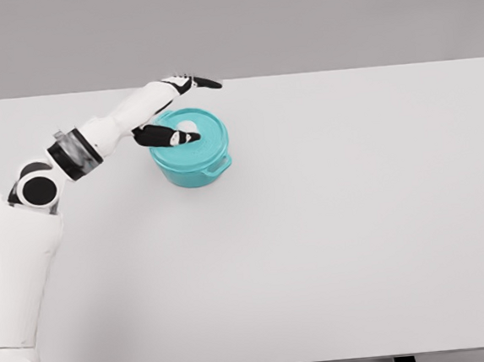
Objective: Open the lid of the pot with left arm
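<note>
There's the round teal pot [191, 156] sitting on the wide white worktop [356, 222], left of the middle and toward the far edge. Its matching teal lid [208, 131] is on, lying flat over the rim, so what's inside is hidden from where I stand. A small handle lug sticks out of the pot's side toward the front right, and a pale white knob [187, 126] shows at the centre of the lid.

The white left arm comes up from the lower left corner, bends at a dark-ringed elbow joint and reaches across to the pot. The left hand [176, 110] hangs right over the lid, spread wide: black-tipped fingers [204, 83] point past the pot's far side, while the thumb [166, 137] stretches low across the near left part of the lid, its tip just beside the knob. The hand looks open and grips nothing; whether the thumb actually touches the lid I can't tell from here.

The right arm isn't anywhere I can see. A plain grey wall [338, 20] runs behind the worktop.
</note>
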Controlling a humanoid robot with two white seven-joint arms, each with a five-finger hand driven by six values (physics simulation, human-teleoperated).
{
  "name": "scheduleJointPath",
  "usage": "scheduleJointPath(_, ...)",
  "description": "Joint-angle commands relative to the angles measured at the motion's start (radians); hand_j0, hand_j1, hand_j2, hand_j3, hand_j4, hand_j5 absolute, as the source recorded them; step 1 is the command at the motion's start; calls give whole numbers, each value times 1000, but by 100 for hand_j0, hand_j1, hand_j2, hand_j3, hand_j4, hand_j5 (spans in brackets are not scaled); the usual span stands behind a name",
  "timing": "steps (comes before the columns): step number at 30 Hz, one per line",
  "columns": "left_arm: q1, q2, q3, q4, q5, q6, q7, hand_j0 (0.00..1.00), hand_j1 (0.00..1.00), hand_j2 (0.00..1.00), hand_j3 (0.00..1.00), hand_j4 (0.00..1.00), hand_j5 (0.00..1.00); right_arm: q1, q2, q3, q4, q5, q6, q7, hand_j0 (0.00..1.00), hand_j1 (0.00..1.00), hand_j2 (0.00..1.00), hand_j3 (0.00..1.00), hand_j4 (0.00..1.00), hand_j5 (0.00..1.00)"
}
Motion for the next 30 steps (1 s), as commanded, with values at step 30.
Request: scheduleJointPath(30,17,9,-10,99,37,3,1,72,72,72,72,72,72,0,0,0,0,0,0,0,100,100,100,100,100,100)
